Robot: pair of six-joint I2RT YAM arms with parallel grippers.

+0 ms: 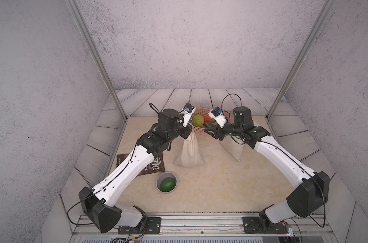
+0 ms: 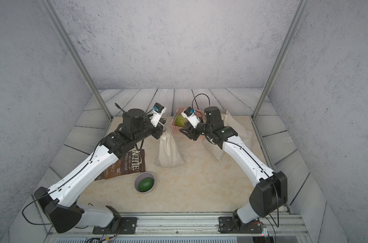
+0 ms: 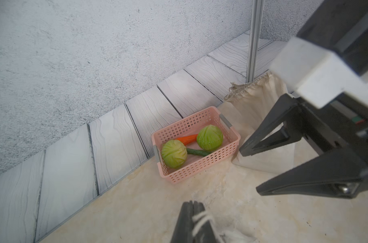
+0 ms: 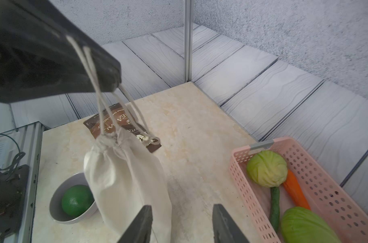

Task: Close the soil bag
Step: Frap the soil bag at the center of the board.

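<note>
Bowl point(image 1: 167, 174), nearest, sat at 7 o'clock of the bag, unused. Bag point(image 1: 189, 151) stood mid-table, neck gathered nearly shut. Left gripper point(image 4: 112, 80) pinched its cord point(image 4: 98, 105) above the neck, likely to cinch it. Right gripper point(image 4: 182, 208) hung at 3 o'clock of the neck, jaws wide, empty. Basket point(image 1: 199, 131) sat beyond, at 1 o'clock.

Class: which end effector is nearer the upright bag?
Left. The left end effector is shut on the drawstring of the bag, above its neck; the right end effector hangs open, apart from it, by the basket.
</note>
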